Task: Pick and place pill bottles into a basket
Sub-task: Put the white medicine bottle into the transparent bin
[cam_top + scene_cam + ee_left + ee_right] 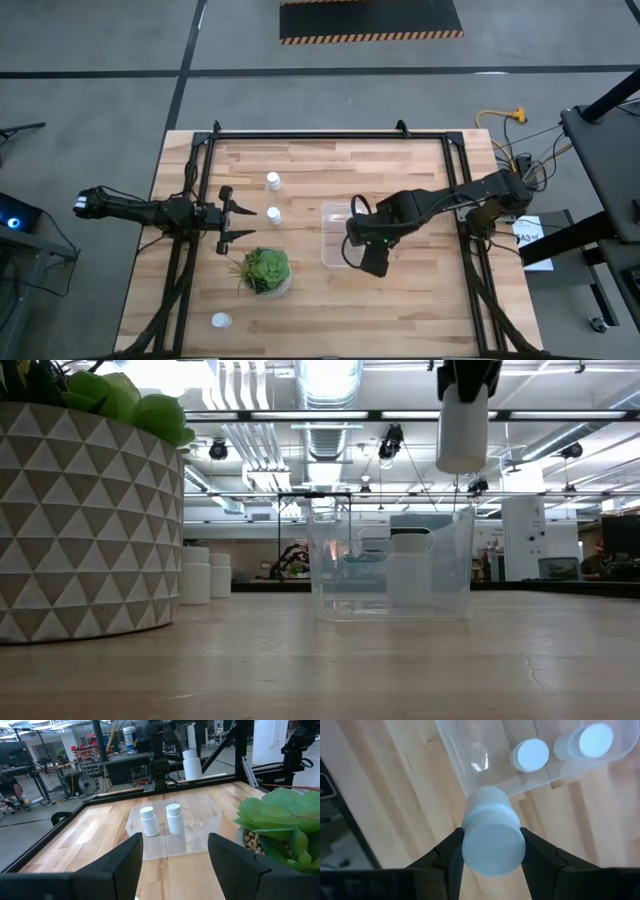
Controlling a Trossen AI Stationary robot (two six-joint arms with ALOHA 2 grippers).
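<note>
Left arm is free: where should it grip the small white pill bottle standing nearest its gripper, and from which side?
Probably around the cylindrical body of the small white pill bottle, just under the cap. It stands upright on the wooden table, so a level approach from the open left gripper suits it, fingers closing across the round sides. The leafy green plant sits close beside that path, so keep clear of it.

High view: straight down on whole table. Low view: table level, close behind plant pot (85,520), facing basket (390,565). Both wrist views face same basket (175,827), right one from above.
</note>
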